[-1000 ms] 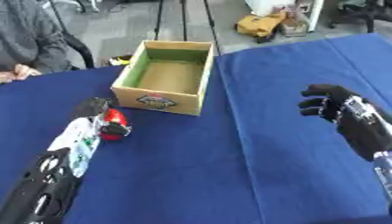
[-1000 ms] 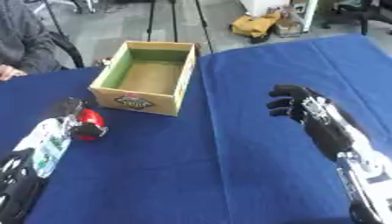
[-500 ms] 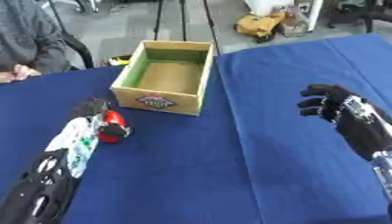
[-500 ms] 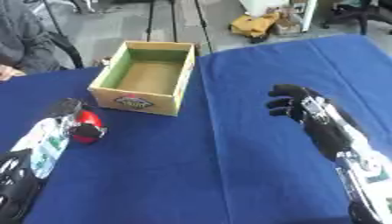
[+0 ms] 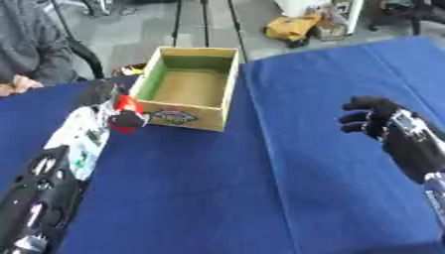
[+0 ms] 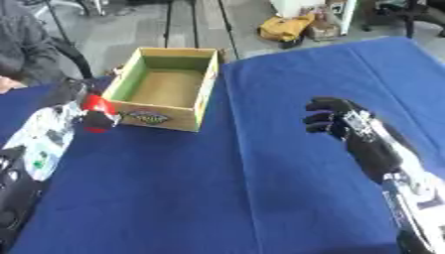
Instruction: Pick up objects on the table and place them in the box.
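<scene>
We see the left hand [image 5: 111, 106] curled around a small red object [image 5: 128, 105], which it holds just beside the left front corner of the box [image 5: 228, 79]. The fingers are dark and wrap the object across its front, so its red shows above them and a little below. What kind of thing it is we cannot make out; we see only the red colour and a rounded shape. It seems to be lifted above the blue table [image 5: 260, 188], close to the outer wall of the box, but we cannot tell if it touches the cardboard.

The left arm comes in from the lower left corner and runs up toward the box. Its forearm is white and black, and the lowest part is cut off by the edge of the view.

The right hand [image 6: 334, 119] is black and holds nothing. Its fingers are only slightly bent, and it hangs over the table well apart from the box, on the right side. The right arm goes down to the lower right corner, where it is cut off.

The box is of cardboard, open at the top, green on the inner walls and brown on the floor. We see nothing inside it. There is a label on its front wall, but we cannot read it.
</scene>
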`<state>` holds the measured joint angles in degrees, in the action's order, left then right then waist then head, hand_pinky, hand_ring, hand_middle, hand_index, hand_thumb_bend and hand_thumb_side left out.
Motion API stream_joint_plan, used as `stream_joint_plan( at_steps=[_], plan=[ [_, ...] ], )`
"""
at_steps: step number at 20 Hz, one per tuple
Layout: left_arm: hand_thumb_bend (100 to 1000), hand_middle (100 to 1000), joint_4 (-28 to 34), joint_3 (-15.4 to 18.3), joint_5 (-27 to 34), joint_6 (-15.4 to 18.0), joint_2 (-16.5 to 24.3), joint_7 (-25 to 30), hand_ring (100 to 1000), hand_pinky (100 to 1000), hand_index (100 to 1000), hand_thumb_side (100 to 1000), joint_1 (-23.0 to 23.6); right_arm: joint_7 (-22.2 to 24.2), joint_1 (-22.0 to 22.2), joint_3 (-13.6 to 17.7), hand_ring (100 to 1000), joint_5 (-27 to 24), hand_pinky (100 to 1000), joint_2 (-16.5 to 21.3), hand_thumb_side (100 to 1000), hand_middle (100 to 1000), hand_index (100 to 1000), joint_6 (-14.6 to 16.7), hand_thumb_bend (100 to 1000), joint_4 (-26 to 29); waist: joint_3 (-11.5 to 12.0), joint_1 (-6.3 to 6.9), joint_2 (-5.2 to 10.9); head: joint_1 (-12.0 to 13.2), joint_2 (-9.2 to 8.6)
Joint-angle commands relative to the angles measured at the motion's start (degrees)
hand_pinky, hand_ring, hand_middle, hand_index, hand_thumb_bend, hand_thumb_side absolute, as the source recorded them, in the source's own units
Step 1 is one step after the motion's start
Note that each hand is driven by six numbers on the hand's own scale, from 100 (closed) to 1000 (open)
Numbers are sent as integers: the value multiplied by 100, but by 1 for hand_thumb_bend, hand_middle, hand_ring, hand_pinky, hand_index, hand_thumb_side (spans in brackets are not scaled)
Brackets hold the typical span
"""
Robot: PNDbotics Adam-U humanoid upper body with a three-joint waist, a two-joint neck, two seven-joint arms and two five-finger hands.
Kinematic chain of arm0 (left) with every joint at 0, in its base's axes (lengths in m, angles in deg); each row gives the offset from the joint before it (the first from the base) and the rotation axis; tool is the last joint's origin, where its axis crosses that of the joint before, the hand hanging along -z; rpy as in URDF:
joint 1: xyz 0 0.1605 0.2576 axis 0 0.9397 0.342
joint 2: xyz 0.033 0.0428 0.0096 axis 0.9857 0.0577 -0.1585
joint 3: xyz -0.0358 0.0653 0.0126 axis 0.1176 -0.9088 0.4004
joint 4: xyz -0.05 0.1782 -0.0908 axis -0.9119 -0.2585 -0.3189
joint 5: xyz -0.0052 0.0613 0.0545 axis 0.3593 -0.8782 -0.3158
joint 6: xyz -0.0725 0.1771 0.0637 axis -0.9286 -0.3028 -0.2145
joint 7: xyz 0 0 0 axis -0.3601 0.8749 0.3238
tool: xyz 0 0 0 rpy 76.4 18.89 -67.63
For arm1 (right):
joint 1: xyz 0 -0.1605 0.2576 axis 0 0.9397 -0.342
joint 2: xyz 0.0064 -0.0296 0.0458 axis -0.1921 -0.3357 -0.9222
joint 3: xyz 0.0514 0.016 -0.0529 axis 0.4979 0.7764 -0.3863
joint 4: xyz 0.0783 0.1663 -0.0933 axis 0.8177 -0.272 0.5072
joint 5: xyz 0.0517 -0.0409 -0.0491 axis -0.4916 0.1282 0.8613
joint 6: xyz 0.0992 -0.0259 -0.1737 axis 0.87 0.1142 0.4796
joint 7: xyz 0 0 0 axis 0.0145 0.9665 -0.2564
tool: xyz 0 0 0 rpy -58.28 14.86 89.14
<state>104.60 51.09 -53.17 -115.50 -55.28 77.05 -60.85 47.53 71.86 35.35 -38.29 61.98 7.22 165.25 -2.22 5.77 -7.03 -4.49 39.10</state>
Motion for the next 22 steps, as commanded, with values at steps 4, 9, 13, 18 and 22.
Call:
stream_joint_plan(
  at_steps=[4,9,13,18,22],
  plan=[
    [281,562,-152,200,6,-125,22,-550,419,302,760,346,-343,158,-188,-126,749,33,751,121,785,761,837,-16,175,49,-339,72,35,308,-179],
    [290,568,-552,395,197,-214,103,-1222,430,307,752,348,-448,342,-304,-285,749,85,752,147,797,761,837,-54,169,53,-792,203,-57,598,-316],
    [383,589,-840,476,357,-212,130,-1569,474,358,763,383,-445,421,-347,-335,750,164,752,155,805,761,837,-54,164,62,-1028,283,-144,720,-399],
    [726,643,-1100,439,344,-111,117,-1548,603,584,788,478,-392,427,-359,-327,750,224,752,174,806,761,837,-30,163,73,-1113,326,-194,720,-397],
    [1000,680,-1057,414,305,13,110,-1462,663,689,795,538,-350,424,-361,-318,750,222,752,168,805,761,836,-29,162,69,-1077,316,-191,688,-372]
  ],
)
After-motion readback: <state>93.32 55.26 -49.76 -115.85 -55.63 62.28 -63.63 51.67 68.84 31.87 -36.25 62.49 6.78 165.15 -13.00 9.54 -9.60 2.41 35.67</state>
